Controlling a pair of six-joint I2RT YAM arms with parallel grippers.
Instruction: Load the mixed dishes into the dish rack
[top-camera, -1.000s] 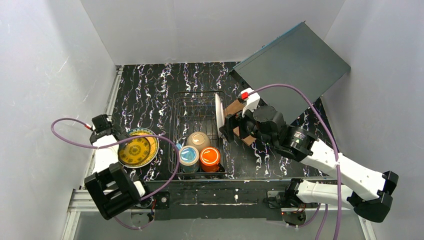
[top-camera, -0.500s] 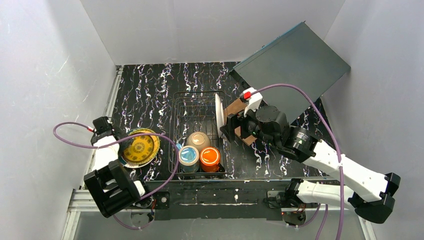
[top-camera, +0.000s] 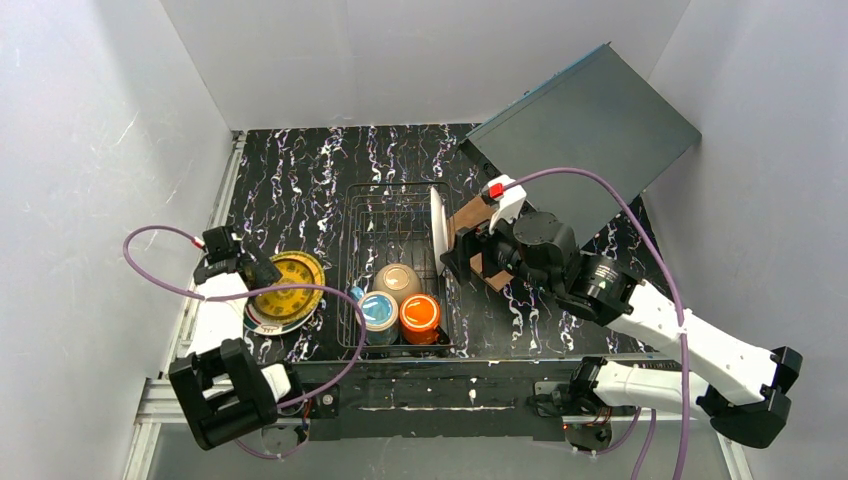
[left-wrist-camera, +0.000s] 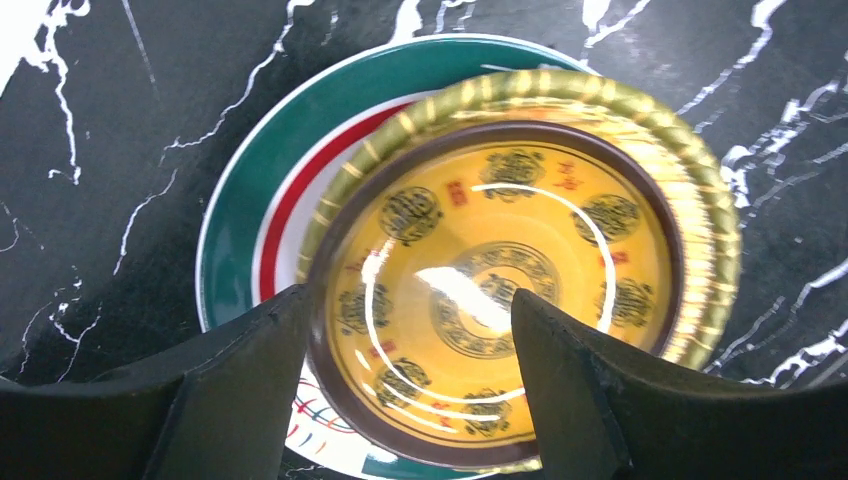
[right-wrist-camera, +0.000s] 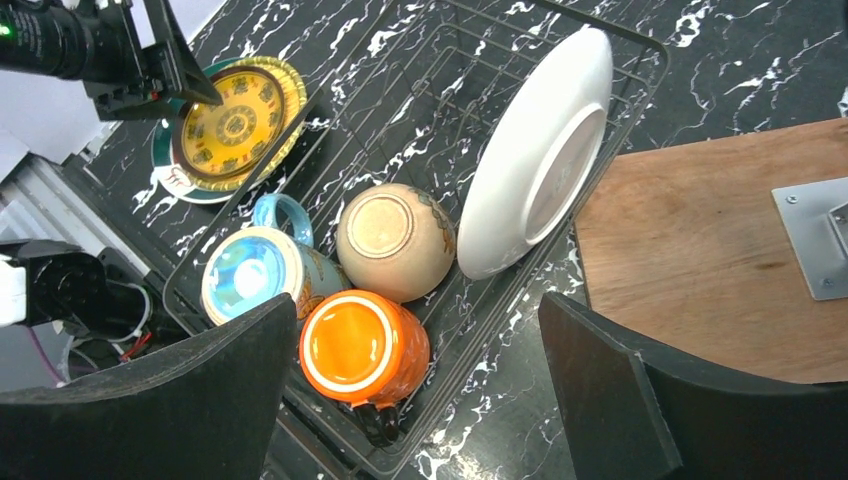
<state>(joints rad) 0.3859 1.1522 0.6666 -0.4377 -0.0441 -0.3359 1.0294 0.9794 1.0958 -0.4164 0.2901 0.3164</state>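
Done: four pieces are sitting in the dish rack — the orange mug, blue patterned mug and white-and-tan bowl are lying bunched at the near end, bowl bottom-up, and a white plate is standing on edge along the rack's right side.
Left to do: the yellow ornate plate is lying outside, just left of the rack, on top of a yellow-rimmed plate and a green-rimmed plate. All three are waiting to be loaded, so I am judging the task a bit past half.
Left gripper: its fingers are standing apart, hanging over the yellow plate's near rim and clamping nothing.
Right gripper: its fingers are spread wide and carrying nothing, hovering above the rack's right edge beside the wooden board.
Hard to tell: whether the left fingers are touching the yellow plate, and whether that plate is lying flat or tilting — its far rim is blurring in the wrist view.
Hidden: most of the green-rimmed plate is lying under the yellow ones; the white plate is showing only its underside; a right finger is cutting off part of the rack's near edge.
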